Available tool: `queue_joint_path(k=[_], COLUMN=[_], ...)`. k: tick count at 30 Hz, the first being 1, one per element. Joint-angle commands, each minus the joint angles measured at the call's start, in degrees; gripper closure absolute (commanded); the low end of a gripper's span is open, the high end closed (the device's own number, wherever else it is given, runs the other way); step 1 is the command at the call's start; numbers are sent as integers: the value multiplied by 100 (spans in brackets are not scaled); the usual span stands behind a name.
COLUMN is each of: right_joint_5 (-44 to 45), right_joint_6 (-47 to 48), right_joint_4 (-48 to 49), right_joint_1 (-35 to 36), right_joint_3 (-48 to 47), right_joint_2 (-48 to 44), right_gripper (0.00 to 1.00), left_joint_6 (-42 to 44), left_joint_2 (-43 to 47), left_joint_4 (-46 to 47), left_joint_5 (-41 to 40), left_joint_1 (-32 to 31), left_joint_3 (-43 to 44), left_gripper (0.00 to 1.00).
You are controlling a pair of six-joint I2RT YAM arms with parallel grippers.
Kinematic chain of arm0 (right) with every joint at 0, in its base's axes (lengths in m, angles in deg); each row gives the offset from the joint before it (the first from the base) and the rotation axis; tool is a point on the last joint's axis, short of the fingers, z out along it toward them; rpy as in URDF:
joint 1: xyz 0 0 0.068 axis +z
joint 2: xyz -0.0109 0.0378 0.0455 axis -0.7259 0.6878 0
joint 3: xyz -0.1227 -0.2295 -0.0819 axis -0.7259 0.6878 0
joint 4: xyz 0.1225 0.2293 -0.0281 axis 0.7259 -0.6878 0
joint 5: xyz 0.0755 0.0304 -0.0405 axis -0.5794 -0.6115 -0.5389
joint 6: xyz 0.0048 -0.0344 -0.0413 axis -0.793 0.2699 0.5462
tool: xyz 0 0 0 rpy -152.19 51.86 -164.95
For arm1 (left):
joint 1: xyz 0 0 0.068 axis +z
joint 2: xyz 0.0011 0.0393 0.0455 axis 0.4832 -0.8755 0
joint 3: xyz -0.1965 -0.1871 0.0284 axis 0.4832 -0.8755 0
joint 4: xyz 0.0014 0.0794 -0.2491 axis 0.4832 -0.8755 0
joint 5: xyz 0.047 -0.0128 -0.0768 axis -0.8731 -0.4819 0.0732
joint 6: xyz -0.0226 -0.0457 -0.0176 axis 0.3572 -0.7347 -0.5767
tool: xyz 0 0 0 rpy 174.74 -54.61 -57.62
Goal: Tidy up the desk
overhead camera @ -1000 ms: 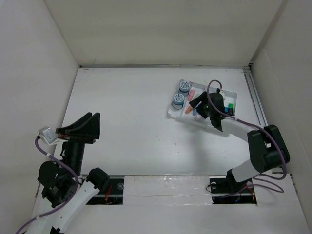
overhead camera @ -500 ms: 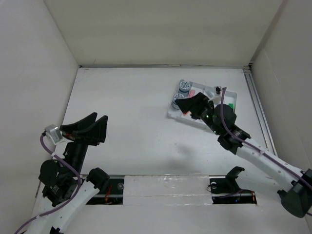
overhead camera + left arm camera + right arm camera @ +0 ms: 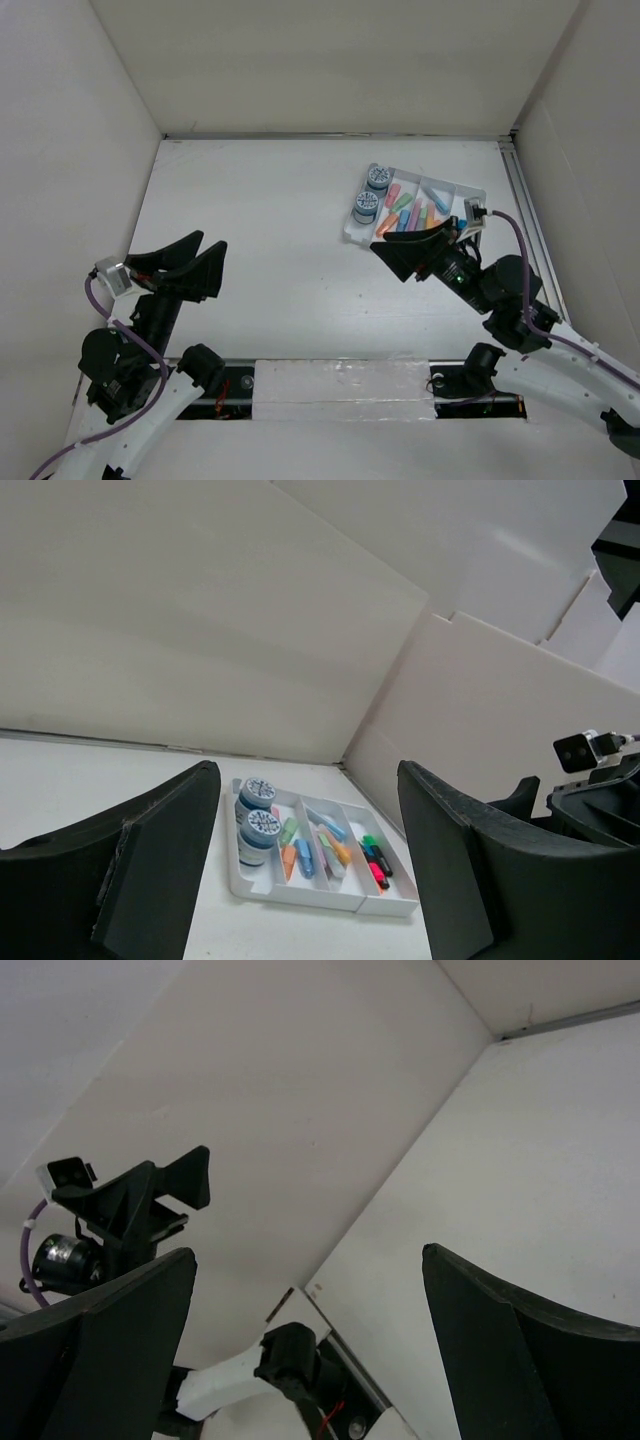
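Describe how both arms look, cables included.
The left arm and right arm have white links and black joints. The left end effector and right end effector each carry two broad black wedge fingers beside a small white camera. A purple cable loops along each arm.
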Motion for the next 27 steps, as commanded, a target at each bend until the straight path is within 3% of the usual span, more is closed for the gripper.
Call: queue_joint_path(k=[1,27], right_joint_5=[-201,221], right_joint_6=[182,375], right_joint_4=[9,-131], right_joint_1=[123,176], right_joint_3=[-58,12], right_joint_2=[46,-190], right_gripper=[0,0], left_joint_6=[109,179], left_joint_2=[-103,-217], left_joint_4=[329,285], left_joint_5=[189,312], left_joint_1=[30,30], left_joint_3=[0,79], left_gripper=[32,38])
